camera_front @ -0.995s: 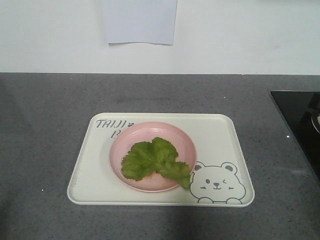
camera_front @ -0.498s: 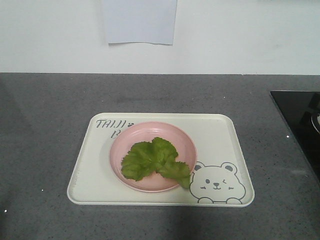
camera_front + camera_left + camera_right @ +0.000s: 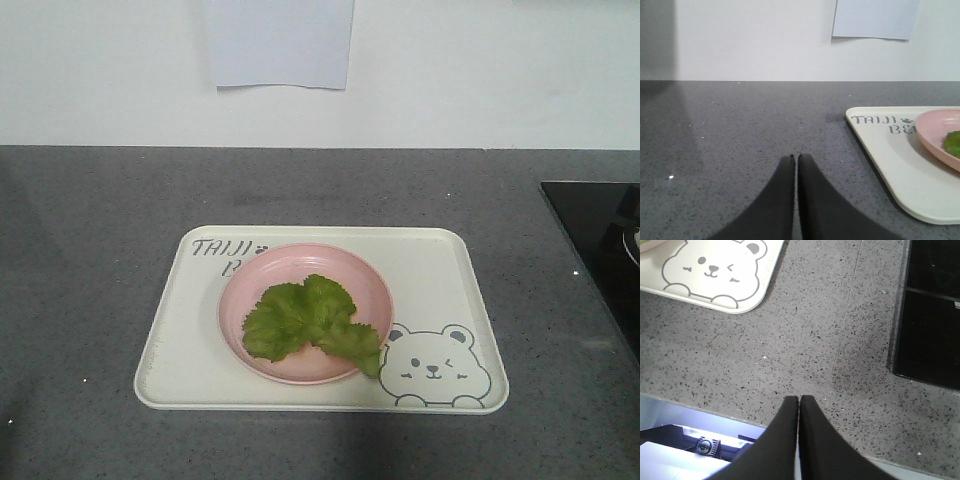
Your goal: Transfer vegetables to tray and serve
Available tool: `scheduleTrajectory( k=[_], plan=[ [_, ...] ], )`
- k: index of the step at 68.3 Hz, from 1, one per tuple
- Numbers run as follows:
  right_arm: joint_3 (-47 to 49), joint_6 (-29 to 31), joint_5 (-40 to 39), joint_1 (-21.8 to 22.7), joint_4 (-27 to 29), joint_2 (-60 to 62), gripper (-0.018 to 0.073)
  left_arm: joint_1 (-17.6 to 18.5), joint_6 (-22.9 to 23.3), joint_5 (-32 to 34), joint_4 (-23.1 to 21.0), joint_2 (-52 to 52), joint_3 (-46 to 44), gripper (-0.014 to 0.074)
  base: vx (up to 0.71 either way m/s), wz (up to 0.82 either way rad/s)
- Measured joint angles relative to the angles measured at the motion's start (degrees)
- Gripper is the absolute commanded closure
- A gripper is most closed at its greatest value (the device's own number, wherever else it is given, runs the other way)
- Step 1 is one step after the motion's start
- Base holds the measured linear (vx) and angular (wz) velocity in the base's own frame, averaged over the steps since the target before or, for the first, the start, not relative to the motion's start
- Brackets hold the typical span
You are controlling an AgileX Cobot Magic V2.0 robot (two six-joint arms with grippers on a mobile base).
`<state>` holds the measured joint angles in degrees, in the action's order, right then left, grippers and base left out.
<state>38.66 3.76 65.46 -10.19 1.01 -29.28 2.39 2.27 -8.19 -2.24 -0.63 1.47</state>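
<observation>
The left gripper is closed on nothing and hangs low over the grey counter, left of the tray. The right gripper is also closed and empty, near the tray's bear corner. The lettuce lies in the pink plate on the tray. It looks light, soft and easy to tear, so I would lift the tray by its stiff rim.
</observation>
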Motion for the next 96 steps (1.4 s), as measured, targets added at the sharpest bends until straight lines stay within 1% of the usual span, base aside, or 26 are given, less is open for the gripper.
scheduleTrajectory(
  k=[16,44,96],
  plan=[
    [0.00,0.01,0.00,0.00,0.00,0.00,0.0569,0.14,0.00,3.61,0.57,0.00,0.00,0.0603,0.00,0.00],
    [0.00,0.01,0.00,0.00,0.00,0.00,0.0569,0.14,0.00,6.18,0.89,0.00,0.00,0.0603,0.00,0.00],
    [0.00,0.01,0.00,0.00,0.00,0.00,0.0568,0.14,0.00,6.29,0.89,0.00,0.00,0.0602,0.00,0.00]
  ],
)
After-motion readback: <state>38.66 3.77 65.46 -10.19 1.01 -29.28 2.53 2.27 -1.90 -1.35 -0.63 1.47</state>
